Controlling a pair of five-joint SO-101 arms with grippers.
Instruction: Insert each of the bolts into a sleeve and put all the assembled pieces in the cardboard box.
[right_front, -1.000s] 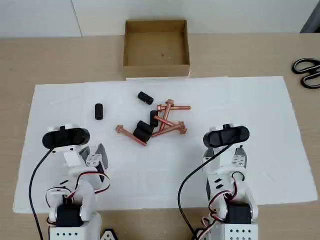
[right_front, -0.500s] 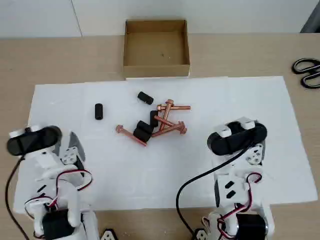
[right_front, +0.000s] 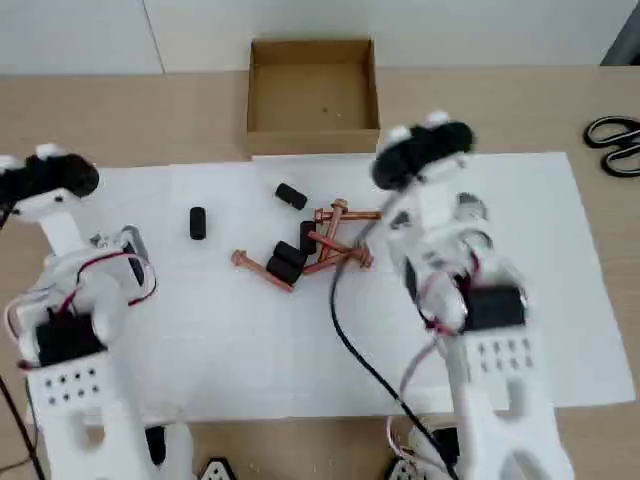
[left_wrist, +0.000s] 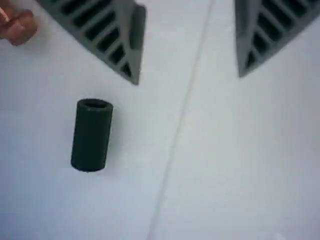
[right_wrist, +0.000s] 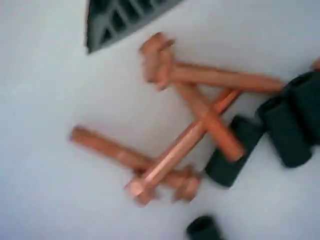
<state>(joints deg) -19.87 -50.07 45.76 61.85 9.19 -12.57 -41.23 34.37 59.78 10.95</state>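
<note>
One white sheet (right_front: 520, 300) on table (right_front: 100, 110); cardboard box (right_front: 312, 140) at its far edge. Right gripper (right_wrist: 120, 20) over crossed copper bolts (right_wrist: 200, 120) and clustered sleeves (right_wrist: 285, 130); apart or together, cannot tell. Left gripper (left_wrist: 187, 75) jaws wide apart, beside lone black sleeve (left_wrist: 91, 135).

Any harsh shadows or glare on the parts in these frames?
High view: even light, no glare on the white sheet, no hard shadows around the bolts. Left wrist view: the sleeve casts only a faint shadow. Right wrist view: no hot spots on the bolts.
</note>
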